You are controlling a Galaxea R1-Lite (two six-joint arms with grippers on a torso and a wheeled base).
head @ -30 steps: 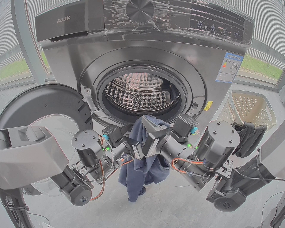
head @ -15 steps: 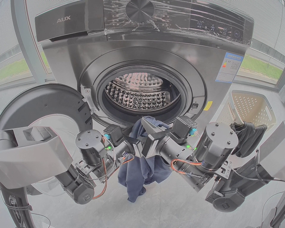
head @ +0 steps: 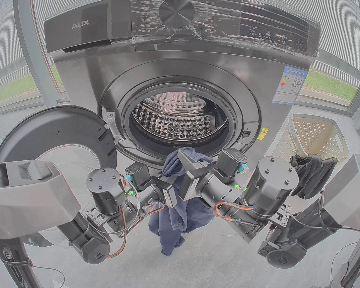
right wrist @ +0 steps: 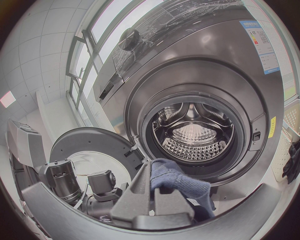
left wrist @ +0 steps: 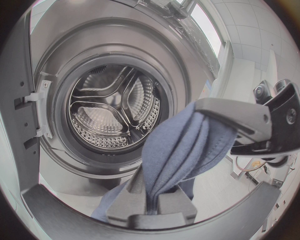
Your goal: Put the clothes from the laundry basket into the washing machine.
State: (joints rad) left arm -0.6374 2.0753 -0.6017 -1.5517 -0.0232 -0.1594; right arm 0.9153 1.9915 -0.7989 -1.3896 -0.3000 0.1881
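While both arms sit in front of the washing machine (head: 93, 75), you can read it left to right like this. Its door (head: 56, 131) is swung wide open at far left. The drawer panel (head: 86, 28) at top left carries a silver logo. Your left gripper (left wrist: 152, 192) has its fingers pinched together on a fold of the blue garment (head: 180, 217), with the seam caught between the pads.

That garment is bunched between the two claws, in front of the opening's lower rim and outside the drum (head: 176, 120). The rest hangs down toward the floor (head: 210, 262). Your right gripper (right wrist: 154, 190) is just beside the left one and is clamped on the same garment, with cloth bulging over one finger.

The control panel (head: 240, 26) along the top is under wrinkled plastic film. It has a dial (head: 176, 12) mid-panel and small icons to the right, too small to make out. A blue-and-white label (head: 289, 85) sits at the front's upper right, with a coloured scale and a square code. A yellow sticker (head: 263, 133) sits lower, by the latch.

The laundry basket (head: 339, 142) sits right of the machine, with a dark garment (head: 313, 176) draped over its near rim.
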